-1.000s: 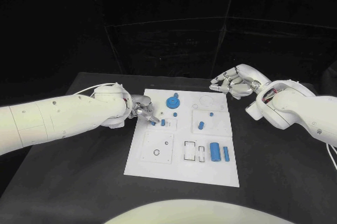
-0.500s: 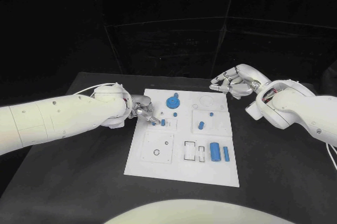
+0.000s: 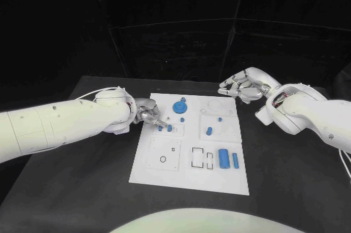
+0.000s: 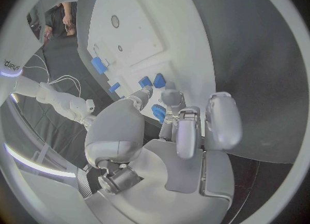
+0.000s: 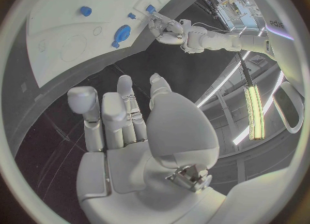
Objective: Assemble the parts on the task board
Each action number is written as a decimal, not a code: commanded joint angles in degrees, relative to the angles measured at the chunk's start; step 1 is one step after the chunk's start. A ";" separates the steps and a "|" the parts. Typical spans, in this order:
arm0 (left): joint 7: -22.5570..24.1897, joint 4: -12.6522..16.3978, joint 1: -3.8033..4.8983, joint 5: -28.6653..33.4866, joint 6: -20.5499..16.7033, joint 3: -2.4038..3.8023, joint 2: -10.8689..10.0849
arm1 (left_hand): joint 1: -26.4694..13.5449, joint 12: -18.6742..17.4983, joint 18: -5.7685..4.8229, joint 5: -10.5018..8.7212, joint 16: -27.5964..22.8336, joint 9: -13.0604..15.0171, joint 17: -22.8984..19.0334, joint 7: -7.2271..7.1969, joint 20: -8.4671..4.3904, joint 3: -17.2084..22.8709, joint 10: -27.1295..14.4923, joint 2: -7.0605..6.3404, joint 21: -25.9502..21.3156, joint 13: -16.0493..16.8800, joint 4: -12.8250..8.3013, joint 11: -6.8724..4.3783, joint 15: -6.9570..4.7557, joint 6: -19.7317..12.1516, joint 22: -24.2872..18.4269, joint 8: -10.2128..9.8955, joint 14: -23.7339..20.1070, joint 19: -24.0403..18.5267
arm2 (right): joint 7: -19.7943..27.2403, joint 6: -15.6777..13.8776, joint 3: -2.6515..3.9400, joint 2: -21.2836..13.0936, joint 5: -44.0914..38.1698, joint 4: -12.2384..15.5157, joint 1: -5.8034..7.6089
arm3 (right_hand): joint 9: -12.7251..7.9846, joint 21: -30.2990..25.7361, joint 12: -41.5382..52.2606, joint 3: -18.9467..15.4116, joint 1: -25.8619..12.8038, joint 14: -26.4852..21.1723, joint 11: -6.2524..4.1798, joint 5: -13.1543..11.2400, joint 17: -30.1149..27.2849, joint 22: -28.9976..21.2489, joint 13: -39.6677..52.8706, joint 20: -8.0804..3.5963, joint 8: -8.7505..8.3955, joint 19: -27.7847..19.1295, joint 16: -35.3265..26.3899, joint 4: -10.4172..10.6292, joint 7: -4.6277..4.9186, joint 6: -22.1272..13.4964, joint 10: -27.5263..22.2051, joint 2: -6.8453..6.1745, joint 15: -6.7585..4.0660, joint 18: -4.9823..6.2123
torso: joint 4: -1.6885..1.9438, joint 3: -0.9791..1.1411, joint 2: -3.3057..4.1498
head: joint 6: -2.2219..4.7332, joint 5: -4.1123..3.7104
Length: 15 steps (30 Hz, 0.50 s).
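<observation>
Head view: left robot hand (image 3: 147,114) hovers over a small blue part (image 3: 162,127).

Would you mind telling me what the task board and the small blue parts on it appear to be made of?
The task board looks like matte white plastic: flat, even colour, clean-cut recesses, no glare. The blue parts, such as the large round one and the cylinder, look like solid-coloured plastic, possibly printed or moulded; the pictures cannot settle which.
</observation>
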 commanded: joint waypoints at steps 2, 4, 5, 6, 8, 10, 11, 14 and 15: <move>2.85 0.66 0.09 14.61 -9.88 0.05 -0.59 | 2.06 -7.96 3.04 0.38 -7.49 -2.50 2.87 3.19 2.00 -1.45 -9.30 -1.26 -13.96 -7.47 1.31 2.97 2.64 -5.78 -15.35 -3.20 1.57 -6.39 | 0.33 0.31 0.03 0.09 0.18 -0.05 0.05 | -0.04 -0.42 -0.11 -0.16 -0.28 -0.03 -0.06 0.31 -0.04 -0.08 -0.11 0.08 0.37 -0.08 -0.28 0.31 0.19 -0.43 -0.32 0.52 0.21 0.98 | -0.02 -0.09 0.04 | 0.22 -0.11; 4.38 0.84 0.13 18.53 -12.01 0.06 -0.83 | 4.01 -10.34 4.74 0.75 -13.50 -4.14 -4.56 5.19 3.41 -2.25 -14.03 -1.90 -24.29 -9.15 2.18 4.91 4.31 -9.65 -26.00 -4.84 -1.98 -11.14 | 0.40 0.33 0.03 0.13 0.19 -0.10 0.02 | -0.05 -0.48 -0.02 -0.66 -0.54 0.00 -0.03 0.37 -0.03 -0.12 -0.15 0.09 0.38 -0.04 -0.37 0.57 0.21 -0.47 -0.32 0.26 0.23 0.98 | 0.00 -0.05 0.02 | 0.26 -0.13; 5.09 0.89 0.15 19.86 -12.86 0.07 -0.92 | 4.87 -10.59 5.11 0.77 -14.45 -4.58 -5.72 5.56 3.74 -2.52 -14.78 -2.15 -26.12 -9.56 2.36 5.26 4.72 -10.34 -27.77 -5.00 -2.54 -11.77 | 0.42 0.34 0.03 0.15 0.19 -0.13 0.00 | -0.05 -0.50 0.00 -0.77 -0.59 0.00 -0.03 0.34 -0.02 -0.13 -0.16 0.09 0.39 -0.04 -0.38 0.62 0.21 -0.48 -0.32 0.20 0.23 0.98 | -0.02 -0.02 0.00 | 0.29 -0.14; 5.67 0.92 0.17 20.70 -13.45 0.07 -0.99 | 5.89 -10.79 5.39 0.78 -15.70 -4.98 -7.26 5.80 4.09 -2.79 -15.45 -2.44 -27.74 -9.96 2.42 5.57 4.96 -10.86 -29.29 -5.06 -3.32 -12.35 | 0.43 0.34 0.03 0.16 0.19 -0.14 -0.01 | -0.05 -0.50 0.02 -0.84 -0.62 0.01 -0.03 0.32 -0.01 -0.13 -0.17 0.10 0.39 -0.03 -0.38 0.65 0.21 -0.48 -0.33 0.17 0.24 0.98 | -0.05 0.00 0.01 | 0.32 -0.19; 6.97 0.94 0.19 21.94 -14.39 0.07 -1.08 | 8.48 -11.13 5.66 0.80 -19.16 -5.82 -11.48 6.41 4.83 -3.18 -16.98 -2.71 -29.81 -10.85 2.36 6.22 5.56 -11.80 -30.75 -4.98 -5.65 -13.17 | 0.44 0.33 0.03 0.17 0.20 -0.17 -0.03 | -0.05 -0.51 0.04 -0.94 -0.66 0.02 -0.02 0.29 0.01 -0.14 -0.17 0.10 0.39 -0.02 -0.39 0.70 0.22 -0.48 -0.33 0.12 0.24 0.98 | -0.10 -0.01 0.03 | 0.34 -0.23; 9.58 0.87 0.24 23.01 -15.39 0.08 -1.06 | 10.77 -10.92 5.80 0.79 -19.41 -6.42 -11.92 6.67 5.24 -3.15 -17.51 -2.67 -30.64 -11.35 1.94 6.39 5.73 -12.13 -31.37 -4.71 -5.83 -13.05 | 0.44 0.31 0.03 0.17 0.20 -0.20 -0.05 | -0.05 -0.52 0.04 -0.97 -0.68 0.02 -0.03 0.29 0.01 -0.14 -0.18 0.10 0.39 -0.02 -0.39 0.72 0.22 -0.49 -0.33 0.12 0.24 0.98 | -0.07 0.00 0.06 | 0.39 -0.32; 10.56 0.82 0.26 22.99 -15.68 0.08 -0.97 | 12.29 -10.78 5.84 0.78 -19.44 -6.82 -12.11 6.82 5.46 -3.01 -17.99 -2.52 -31.07 -11.69 1.65 6.52 5.81 -12.27 -31.72 -4.47 -5.86 -12.85 | 0.43 0.30 0.03 0.17 0.21 -0.22 -0.06 | -0.05 -0.51 0.06 -1.02 -0.72 0.02 -0.02 0.28 0.01 -0.12 -0.18 0.10 0.40 0.00 -0.41 0.76 0.22 -0.49 -0.32 0.12 0.24 0.97 | -0.06 0.00 0.06 | 0.42 -0.39; 13.10 0.52 0.29 20.75 -16.19 0.08 -0.38 | 16.22 -10.63 5.94 0.91 -19.90 -7.51 -12.98 6.87 5.60 -2.01 -19.20 -2.29 -31.80 -12.31 0.01 6.58 5.91 -12.35 -32.27 -3.97 -6.36 -12.72 | 0.41 0.29 0.03 0.21 0.21 -0.25 -0.07 | -0.05 -0.51 0.06 -1.04 -0.73 0.02 -0.02 0.28 0.00 -0.11 -0.18 0.10 0.40 0.00 -0.41 0.78 0.22 -0.49 -0.32 0.12 0.24 0.97 | -0.05 0.01 0.08 | 0.54 -0.50; 14.07 0.30 0.30 19.41 -16.34 0.08 0.00 | 17.60 -10.60 5.87 0.81 -20.51 -8.03 -13.88 7.03 5.75 -1.54 -19.88 -2.17 -32.29 -12.73 -0.46 6.82 6.06 -12.25 -32.59 -3.81 -7.02 -12.86 | 0.40 0.28 0.03 0.23 0.21 -0.26 -0.07 | -0.05 -0.51 0.06 -1.04 -0.73 0.02 -0.02 0.28 0.00 -0.11 -0.18 0.10 0.40 0.00 -0.41 0.78 0.22 -0.49 -0.32 0.12 0.24 0.97 | -0.04 0.01 0.08 | 0.55 -0.56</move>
